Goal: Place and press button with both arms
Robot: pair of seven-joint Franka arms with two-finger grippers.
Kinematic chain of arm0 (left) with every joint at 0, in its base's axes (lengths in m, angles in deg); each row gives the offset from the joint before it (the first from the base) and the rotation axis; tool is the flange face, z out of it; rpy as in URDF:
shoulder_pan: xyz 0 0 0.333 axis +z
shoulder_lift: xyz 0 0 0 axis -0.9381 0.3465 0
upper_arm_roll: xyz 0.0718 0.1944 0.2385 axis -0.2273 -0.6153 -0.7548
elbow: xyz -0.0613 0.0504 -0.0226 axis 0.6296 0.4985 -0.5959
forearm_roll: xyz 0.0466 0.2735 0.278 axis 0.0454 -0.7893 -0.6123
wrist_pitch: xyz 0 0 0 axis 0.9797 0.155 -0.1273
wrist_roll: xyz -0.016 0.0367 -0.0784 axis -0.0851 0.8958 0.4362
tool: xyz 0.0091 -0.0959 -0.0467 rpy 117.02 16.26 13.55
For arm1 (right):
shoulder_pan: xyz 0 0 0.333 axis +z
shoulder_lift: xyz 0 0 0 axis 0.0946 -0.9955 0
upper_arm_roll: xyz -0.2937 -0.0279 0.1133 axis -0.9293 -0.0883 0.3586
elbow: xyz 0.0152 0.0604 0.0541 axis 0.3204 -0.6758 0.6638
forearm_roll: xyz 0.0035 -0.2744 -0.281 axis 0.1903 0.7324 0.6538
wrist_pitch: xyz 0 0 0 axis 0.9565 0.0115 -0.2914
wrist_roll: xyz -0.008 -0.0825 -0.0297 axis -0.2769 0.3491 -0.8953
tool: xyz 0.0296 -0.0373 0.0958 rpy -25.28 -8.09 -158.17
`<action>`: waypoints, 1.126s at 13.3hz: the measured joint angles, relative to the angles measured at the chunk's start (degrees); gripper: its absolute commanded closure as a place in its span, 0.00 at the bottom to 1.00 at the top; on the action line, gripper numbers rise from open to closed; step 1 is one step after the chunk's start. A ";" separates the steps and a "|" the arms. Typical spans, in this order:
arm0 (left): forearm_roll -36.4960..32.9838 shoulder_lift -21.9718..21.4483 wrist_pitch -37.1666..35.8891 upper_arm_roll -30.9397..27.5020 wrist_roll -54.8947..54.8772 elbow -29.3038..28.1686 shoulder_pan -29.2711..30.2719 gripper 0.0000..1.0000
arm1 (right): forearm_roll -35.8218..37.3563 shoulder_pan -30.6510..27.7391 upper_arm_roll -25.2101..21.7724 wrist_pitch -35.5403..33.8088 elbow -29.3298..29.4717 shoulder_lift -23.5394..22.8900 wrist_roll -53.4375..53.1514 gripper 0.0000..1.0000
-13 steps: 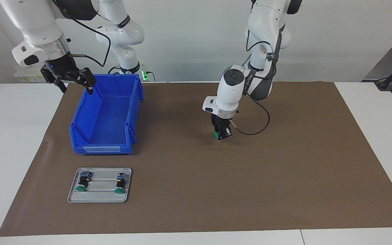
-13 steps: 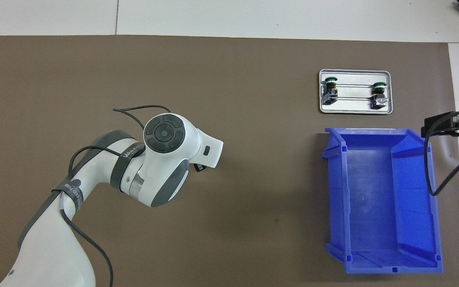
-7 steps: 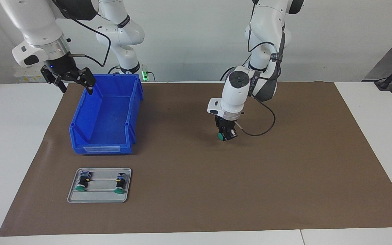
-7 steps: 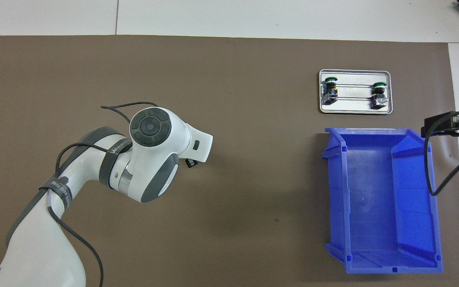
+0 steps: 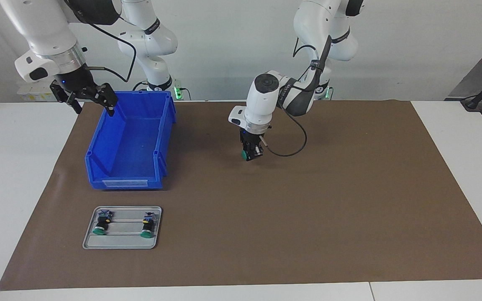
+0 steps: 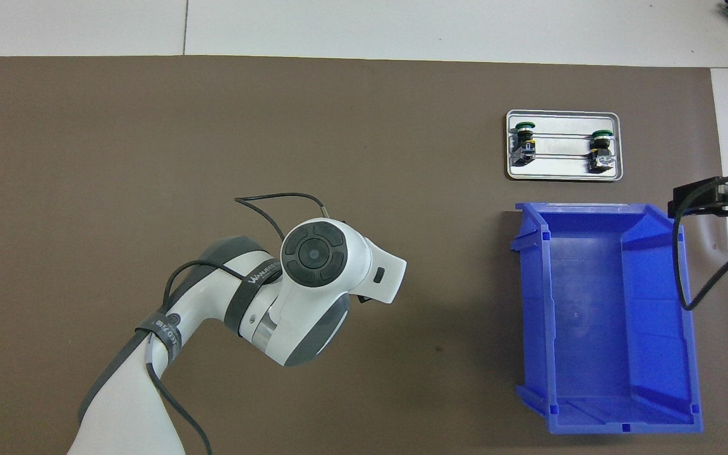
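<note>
My left gripper (image 5: 252,151) hangs just above the brown mat (image 5: 349,209), beside the blue bin, shut on a button (image 5: 245,155) whose green cap shows at the fingertips. From overhead the left arm's wrist (image 6: 320,256) hides both that gripper and the button. Two more buttons (image 5: 100,224) (image 5: 147,225) lie on the metal tray (image 5: 121,245), green caps pointing away from the robots; they also show as buttons (image 6: 524,142) (image 6: 601,148) on the tray (image 6: 563,177). My right gripper (image 5: 86,99) waits open, raised over the bin's corner at the right arm's end.
The blue bin (image 5: 126,182) (image 6: 531,303) stands with nothing in it on the mat at the right arm's end, nearer to the robots than the tray. A dark cable loops from the left wrist (image 5: 295,146). White tabletop (image 5: 15,167) borders the mat.
My left gripper, still holding the button, has swung from the mat's middle toward the blue bin. The right arm has not moved.
</note>
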 measured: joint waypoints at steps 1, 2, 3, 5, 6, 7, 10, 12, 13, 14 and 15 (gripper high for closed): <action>0.87 -0.01 3.35 0.06 0.00 -1.29 -0.45 0.71 | 0.00 0.00 0.00 0.00 0.00 0.00 0.00 0.00; 1.74 0.00 9.15 0.23 0.00 -3.47 -0.51 0.71 | 0.00 0.00 0.00 0.00 0.00 0.00 0.00 0.00; 2.49 0.03 16.13 0.32 0.00 -6.16 -0.51 0.71 | 0.00 0.00 0.00 0.00 0.00 0.00 0.00 0.00; 3.12 0.06 27.97 0.31 0.00 -11.59 -0.49 0.71 | 0.00 0.00 0.00 0.00 0.00 0.00 0.00 0.00; 3.14 0.06 30.47 0.28 0.00 -13.14 -0.41 0.71 | 0.00 0.00 0.00 0.00 0.00 0.00 0.00 0.00; 3.14 0.05 31.38 0.24 0.00 -13.61 -0.24 0.71 | 0.00 0.00 0.00 0.00 0.00 0.00 0.00 0.00; 3.14 -0.10 31.11 -0.04 -0.38 -12.92 1.00 0.71 | 0.00 0.00 0.00 0.00 0.00 0.00 0.00 0.00; 3.15 -0.14 23.88 -0.06 -0.66 -9.59 2.23 0.72 | 0.00 0.00 0.00 0.00 0.00 0.00 0.00 0.00; 3.36 -0.14 18.65 -0.06 -1.01 -6.81 2.87 0.71 | 0.00 0.00 0.00 0.00 0.00 0.00 0.00 0.00; 4.05 -0.16 14.49 -0.07 -1.75 -4.13 3.34 0.71 | 0.00 0.00 0.00 0.00 0.00 0.00 0.00 0.00; 5.04 -0.15 10.48 -0.14 -3.29 -1.86 3.72 0.71 | 0.00 0.00 0.00 0.00 0.00 0.00 0.00 0.00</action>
